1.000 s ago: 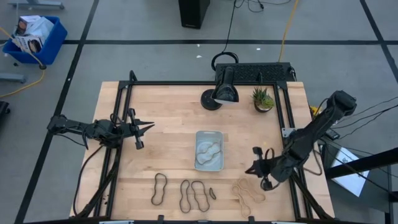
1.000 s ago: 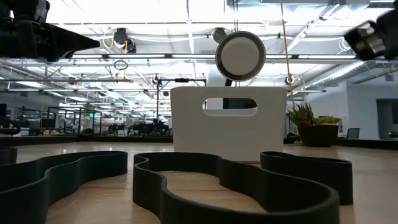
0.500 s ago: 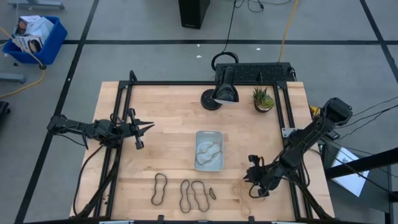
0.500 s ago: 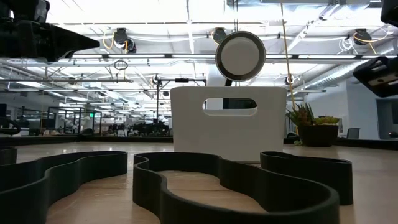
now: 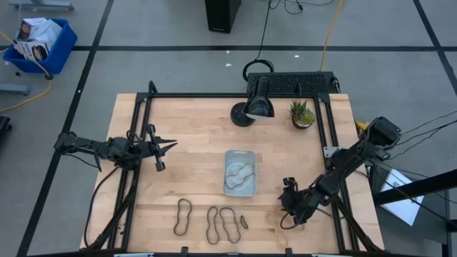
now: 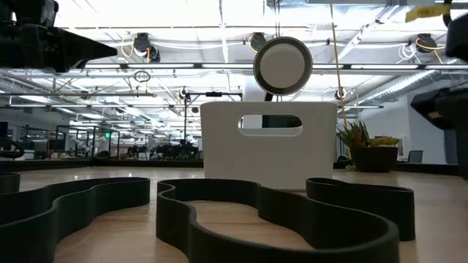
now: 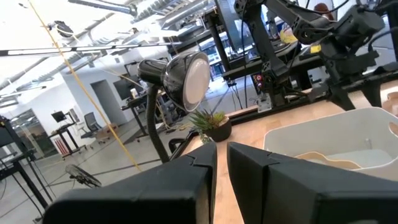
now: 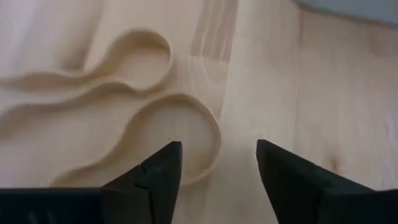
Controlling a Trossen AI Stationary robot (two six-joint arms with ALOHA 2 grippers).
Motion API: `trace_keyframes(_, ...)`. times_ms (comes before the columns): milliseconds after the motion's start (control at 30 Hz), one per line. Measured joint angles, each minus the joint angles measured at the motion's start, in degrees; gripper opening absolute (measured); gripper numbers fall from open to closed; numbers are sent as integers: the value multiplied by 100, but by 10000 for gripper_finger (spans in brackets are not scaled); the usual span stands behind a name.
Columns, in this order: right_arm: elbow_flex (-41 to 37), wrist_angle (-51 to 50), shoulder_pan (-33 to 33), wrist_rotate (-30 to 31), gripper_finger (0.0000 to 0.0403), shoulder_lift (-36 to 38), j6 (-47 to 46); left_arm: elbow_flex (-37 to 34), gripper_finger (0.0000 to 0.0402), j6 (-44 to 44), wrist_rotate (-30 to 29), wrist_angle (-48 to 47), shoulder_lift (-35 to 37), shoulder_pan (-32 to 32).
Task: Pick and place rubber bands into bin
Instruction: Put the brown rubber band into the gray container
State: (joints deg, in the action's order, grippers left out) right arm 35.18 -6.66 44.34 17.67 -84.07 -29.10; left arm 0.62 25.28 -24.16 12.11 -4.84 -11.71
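Since the earlier high view, the right gripper (image 5: 285,212) has been lowered at the front right of the table (image 5: 193,135), staying over the tan rubber bands (image 5: 280,221). This is judged to be the approach for a pick, with no grasp yet made. In the right wrist view the fingers (image 8: 155,171) are seen spread well apart, nothing between them, with a curved lobe of a tan band (image 8: 186,124) lying flat on the wood just ahead of the gap. The left gripper (image 5: 163,148) is held at the left edge of the table, unchanged in position; its fingers (image 7: 249,168) are seen close together with a narrow gap, and nothing is held. The bin (image 5: 240,172) stands near the table's centre, its long axis running from front to back, and pale bands are already lying inside it. The tan bands rest at the front right, apart from the bin, their long axis running roughly front to back with a slight slant. Dark rubber bands (image 5: 221,224) remain along the front edge, left of the tan ones, each lying roughly front to back. The task is judged partly done, with several bands still outside the bin.
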Motion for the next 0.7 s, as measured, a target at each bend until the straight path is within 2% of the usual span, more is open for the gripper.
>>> trace_keyframes(167,20,89,-17,-100,198,-372,-20,0,47,0,0,-2,0,0)
trace_keyframes(333,28,130,-44,-152,169,-459,-18,-2,47,0,0,-2,-1,-2)
trace_keyframes(467,17,183,-54,-147,117,-459,124,-2,47,0,0,-4,0,-1)
trace_keyframes(633,11,170,-169,19,17,-446,117,-1,47,0,0,-4,-1,0)
trace_keyframes(700,9,194,-228,23,9,-446,144,0,47,0,0,-4,-1,1)
